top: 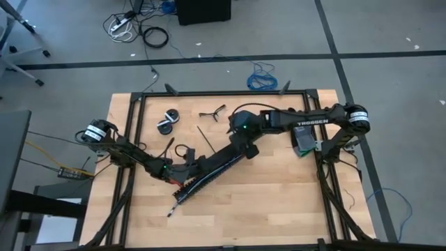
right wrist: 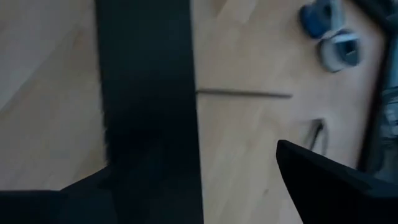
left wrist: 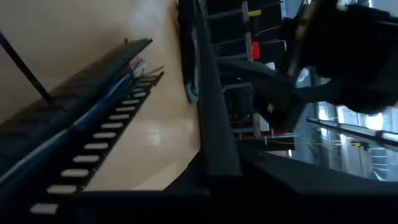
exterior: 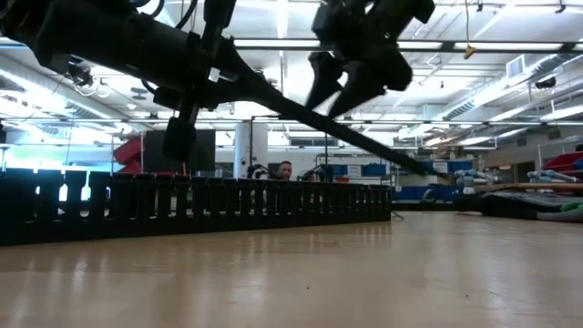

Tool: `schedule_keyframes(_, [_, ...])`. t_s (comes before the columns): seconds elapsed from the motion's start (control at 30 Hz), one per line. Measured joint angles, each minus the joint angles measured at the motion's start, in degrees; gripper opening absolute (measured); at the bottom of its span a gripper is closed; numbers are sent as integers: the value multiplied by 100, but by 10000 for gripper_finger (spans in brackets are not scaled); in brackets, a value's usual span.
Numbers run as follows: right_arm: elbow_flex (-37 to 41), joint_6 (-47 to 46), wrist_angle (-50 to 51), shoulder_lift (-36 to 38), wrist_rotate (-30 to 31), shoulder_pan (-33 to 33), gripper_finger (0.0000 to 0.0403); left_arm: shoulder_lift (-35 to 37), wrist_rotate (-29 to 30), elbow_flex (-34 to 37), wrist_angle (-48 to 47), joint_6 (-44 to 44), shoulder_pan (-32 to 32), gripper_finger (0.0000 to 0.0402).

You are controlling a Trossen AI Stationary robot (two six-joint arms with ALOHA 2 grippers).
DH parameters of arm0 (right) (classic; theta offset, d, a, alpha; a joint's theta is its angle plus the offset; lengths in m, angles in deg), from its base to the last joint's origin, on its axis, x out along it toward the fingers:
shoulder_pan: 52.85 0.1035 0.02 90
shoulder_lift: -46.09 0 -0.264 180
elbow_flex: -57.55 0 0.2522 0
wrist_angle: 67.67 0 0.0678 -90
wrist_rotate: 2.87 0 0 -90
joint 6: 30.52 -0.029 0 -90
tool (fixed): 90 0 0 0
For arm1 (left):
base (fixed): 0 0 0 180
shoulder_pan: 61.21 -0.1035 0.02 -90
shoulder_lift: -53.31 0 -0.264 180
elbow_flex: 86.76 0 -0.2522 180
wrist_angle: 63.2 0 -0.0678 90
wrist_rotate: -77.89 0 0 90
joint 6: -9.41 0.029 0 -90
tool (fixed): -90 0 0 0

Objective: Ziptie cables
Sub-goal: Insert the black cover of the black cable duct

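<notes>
A long black strip [top: 219, 159] hangs slantwise over the table, with my left gripper [top: 182, 167] shut on its left end. My right gripper [top: 245, 148] is open at the strip's other end. Its two fingers stand on either side of the strip [right wrist: 149, 106]; I cannot tell whether they touch it. Below lies a black slotted duct [top: 195, 185] with thin cables [left wrist: 134, 68] in it, their ends sticking out. One thin black ziptie [top: 205, 137] lies flat on the wood behind the strip. My left gripper is shut on the black strip's left end [exterior: 232, 59]. The gripper's own body hides the place of contact. The strip runs on from the fingers along their line toward my right gripper. It is lifted clear of the table and the duct.
Two tape rolls [top: 167, 122] and a small hand tool [top: 212, 113] lie on the far side of the table. A black frame [top: 223, 93] rims the table. The duct [exterior: 182, 205] stands as a low wall across the near table. A person [exterior: 284, 169] sits in the room behind.
</notes>
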Motion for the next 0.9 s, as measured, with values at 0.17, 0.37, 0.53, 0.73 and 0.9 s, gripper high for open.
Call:
schedule_keyframes(0.17, [0, 62, -538, 2, 418, 204, 309, -7, 204, 0, 21, 147, -7, 0])
schedule_keyframes(0.37, [0, -119, -903, 4, 467, 316, 308, -7, 516, 0, 18, 114, -15, 0])
schedule_keyframes(0.53, [0, -238, -41, 7, -6, 176, 307, -7, 481, 0, 63, 118, -13, 0])
schedule_keyframes(0.73, [17, -238, 168, 9, -460, 1, 307, -7, 458, 0, 92, 186, -4, 0])
schedule_keyframes(0.9, [17, -240, 328, 9, -594, -52, 307, -7, 427, 0, 94, 316, -4, 0])
